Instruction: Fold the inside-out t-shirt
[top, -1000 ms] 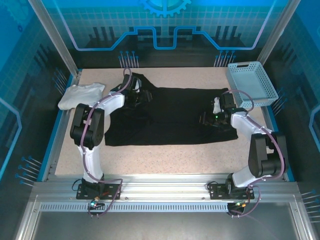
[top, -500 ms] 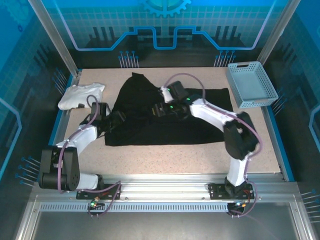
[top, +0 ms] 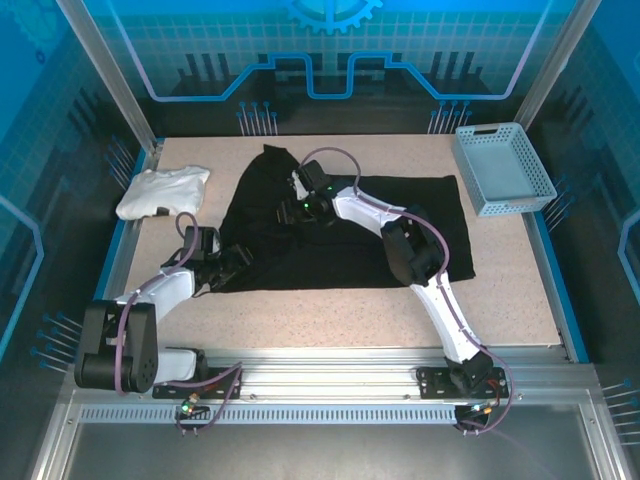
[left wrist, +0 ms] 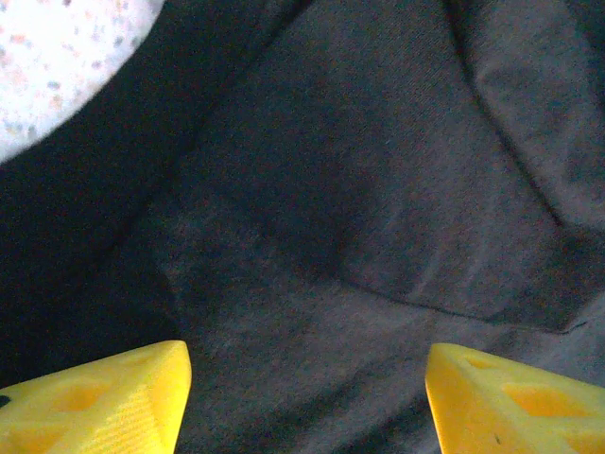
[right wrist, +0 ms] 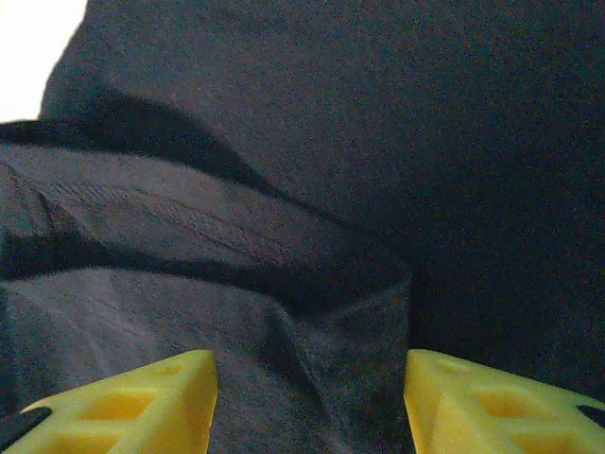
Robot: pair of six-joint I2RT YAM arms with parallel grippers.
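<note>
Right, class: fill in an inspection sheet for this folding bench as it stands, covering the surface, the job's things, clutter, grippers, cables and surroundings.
Surface: speckled beige table, bare around the cloth.
Job's things: black t-shirt spread across the middle, its left part bunched up to a peak at the far side; print not seen.
Clutter: white garment at the far left; pale blue basket at the far right.
Grippers: left gripper open over the shirt's near left edge; right gripper open, straddling a raised fold near the bunched part.
Cables: purple cables loop along both arms; no snag seen.
Surroundings: blue-lit panels around; metal rail at the near edge.
</note>
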